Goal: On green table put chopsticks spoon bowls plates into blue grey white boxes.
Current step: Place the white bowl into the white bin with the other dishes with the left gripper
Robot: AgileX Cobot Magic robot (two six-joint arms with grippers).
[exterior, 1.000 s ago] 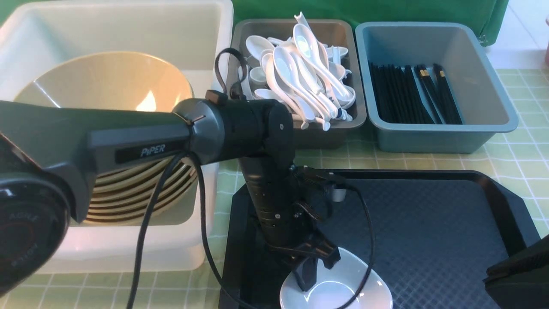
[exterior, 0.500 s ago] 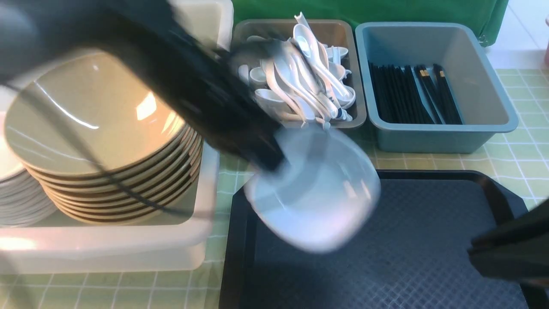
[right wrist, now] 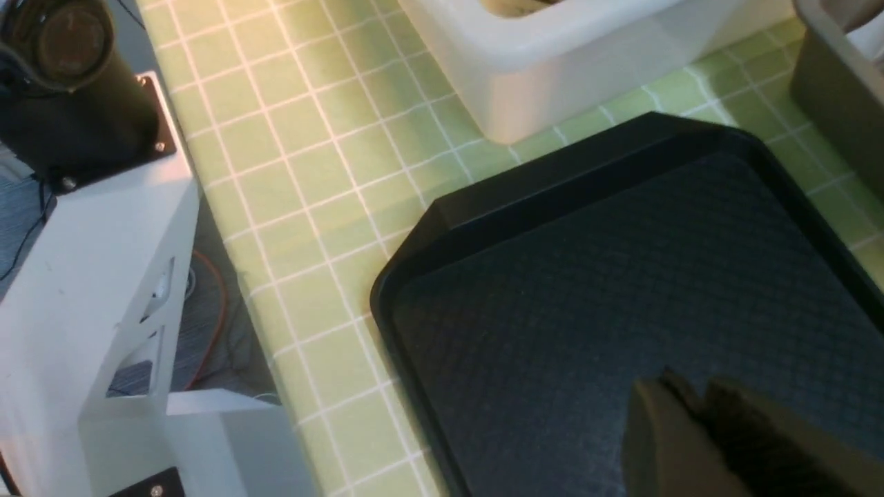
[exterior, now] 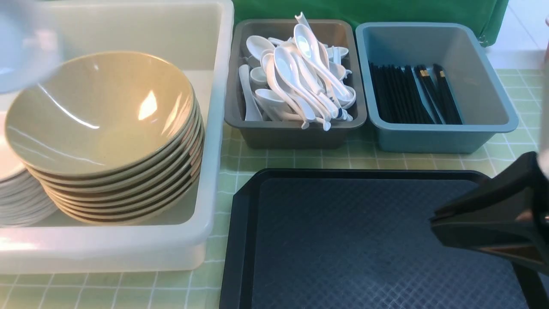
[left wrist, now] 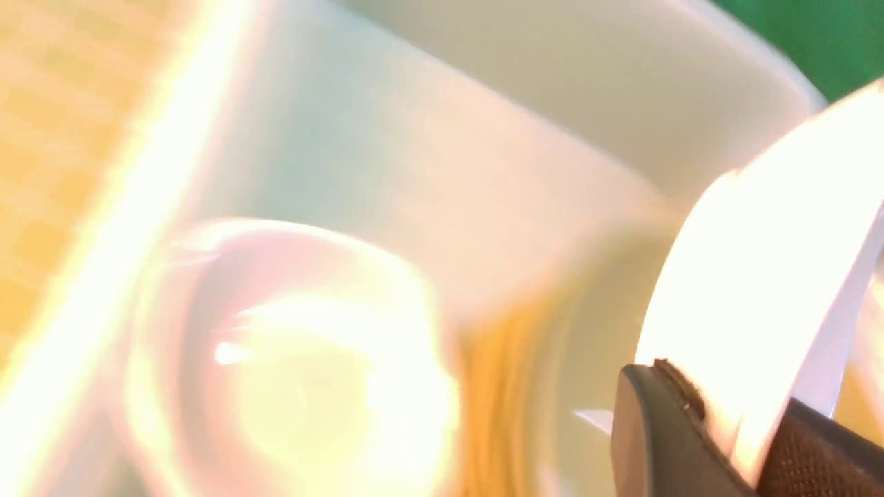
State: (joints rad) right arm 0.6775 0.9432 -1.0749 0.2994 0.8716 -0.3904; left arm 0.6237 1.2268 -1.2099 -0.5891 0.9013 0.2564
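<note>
Fingers (left wrist: 649, 442) of left gripper (left wrist: 732, 428) clamped on the rim of a white plate (left wrist: 760, 241), one finger on each face. Heavy blur in the wrist view. The plate is in the air over the far left part of the white box (exterior: 214, 128), and in the front view it shows only as a pale smear (exterior: 21, 47) at the top left corner. Below it inside the box are a white stack (exterior: 17, 197) at the left edge and tan bowls (exterior: 103, 116) stacked just beside it, tilted toward the camera.

Fingers (right wrist: 656, 442) of right gripper (right wrist: 697, 400) are together, or with a thin slit at most, and nothing is between them. It hangs over the near right part of the black tray (right wrist: 483, 200), and in the front view it pokes in (exterior: 435, 221) from the right edge. Nothing lies on the tray floor.

The tray sits on the green checked table (exterior: 300, 159), just right of the white box. Behind the tray are the grey box (exterior: 291, 135), heaped with white spoons (exterior: 296, 77), and to its right, just beside it, the blue box (exterior: 429, 137) with black chopsticks (exterior: 407, 94) lying flat along its left side.
</note>
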